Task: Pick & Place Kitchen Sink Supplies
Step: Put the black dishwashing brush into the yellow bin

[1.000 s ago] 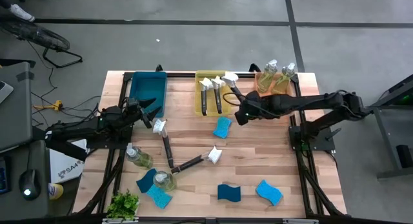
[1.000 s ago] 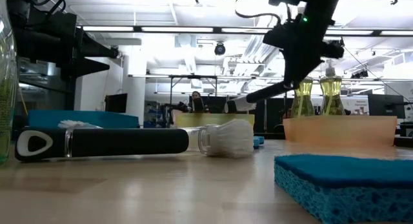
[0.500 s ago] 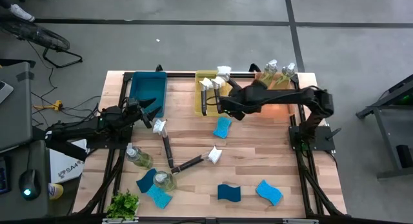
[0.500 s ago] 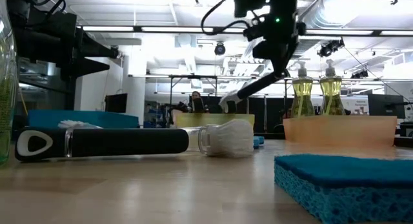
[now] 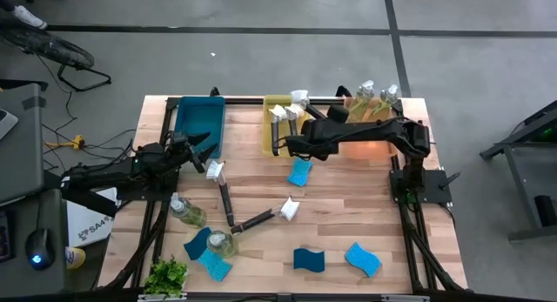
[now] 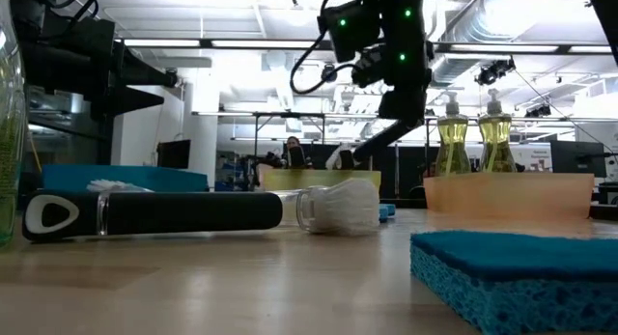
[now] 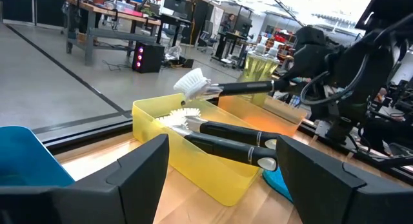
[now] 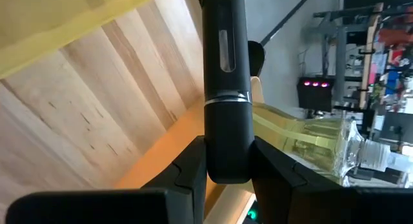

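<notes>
I am holding a dish brush (image 5: 306,110) by its black handle, my right pincer (image 5: 320,128) clamped around it, and I have been raising and turning it at the right edge of the yellow bin (image 5: 269,126) at upper centre. Its white head is now hovering over the two brushes already lying there, so the drop is probably close, though its height above the bin is hard to judge. My left pincer (image 5: 202,151) is waiting, fingers apart, beside the blue bin (image 5: 198,119) at upper left.
</notes>
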You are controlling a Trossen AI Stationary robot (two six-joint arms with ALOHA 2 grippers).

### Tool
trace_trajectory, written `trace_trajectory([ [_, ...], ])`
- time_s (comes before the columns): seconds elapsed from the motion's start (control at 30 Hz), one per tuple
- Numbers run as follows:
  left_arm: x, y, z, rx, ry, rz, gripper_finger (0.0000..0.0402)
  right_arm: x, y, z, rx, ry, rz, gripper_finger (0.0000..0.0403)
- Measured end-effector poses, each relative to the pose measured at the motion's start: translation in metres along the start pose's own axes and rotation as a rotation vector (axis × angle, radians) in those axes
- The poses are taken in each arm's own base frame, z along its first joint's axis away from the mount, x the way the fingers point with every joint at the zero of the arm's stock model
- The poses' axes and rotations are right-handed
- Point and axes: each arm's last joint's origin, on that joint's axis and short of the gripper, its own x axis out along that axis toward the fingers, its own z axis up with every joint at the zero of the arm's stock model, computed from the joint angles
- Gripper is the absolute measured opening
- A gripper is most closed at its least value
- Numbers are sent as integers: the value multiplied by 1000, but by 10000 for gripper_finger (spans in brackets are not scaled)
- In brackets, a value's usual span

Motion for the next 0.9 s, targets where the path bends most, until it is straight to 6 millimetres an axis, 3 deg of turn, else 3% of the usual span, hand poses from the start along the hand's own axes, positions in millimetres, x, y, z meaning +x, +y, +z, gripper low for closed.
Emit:
trace_trajectory([
  [0.3, 0, 0, 0, 0, 0, 0, 280, 1, 3, 6, 55, -33, 31, 86],
  [0.73, 0, 0, 0, 0, 0, 0, 280, 2, 12, 15, 335, 22, 311, 86],
  [0.9, 0, 0, 0, 0, 0, 0, 280, 0, 7, 19, 405, 38, 359, 86],
])
